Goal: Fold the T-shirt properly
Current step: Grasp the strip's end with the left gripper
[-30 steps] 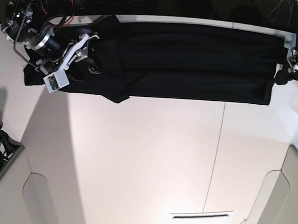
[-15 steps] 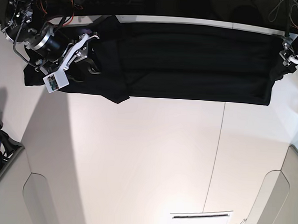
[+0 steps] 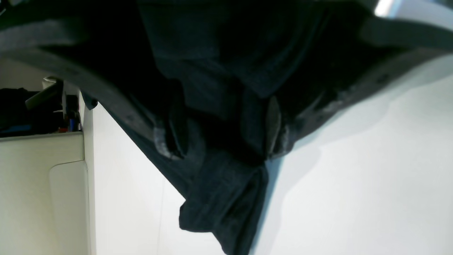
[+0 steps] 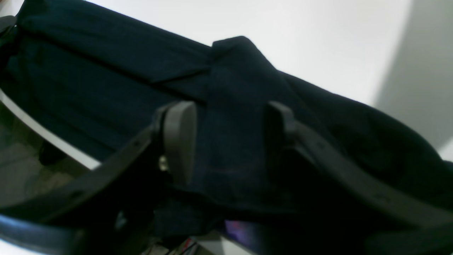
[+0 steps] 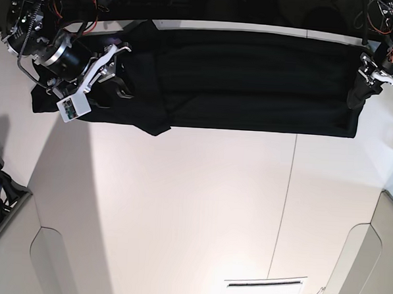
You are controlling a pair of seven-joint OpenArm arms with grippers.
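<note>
Two grippers stand at opposite ends of the T-shirt (image 5: 253,81), a long black band along the table's (image 5: 200,206) far edge. Left gripper (image 3: 223,131) and right gripper (image 4: 226,138): jaws apart, straddling cloth, seemingly ready to pinch for a fold.

We find no legible text, brand, number or sign in any view. The small white tag (image 5: 73,105) on the right arm carries coloured marks, too small and blurred for us to read.
</note>
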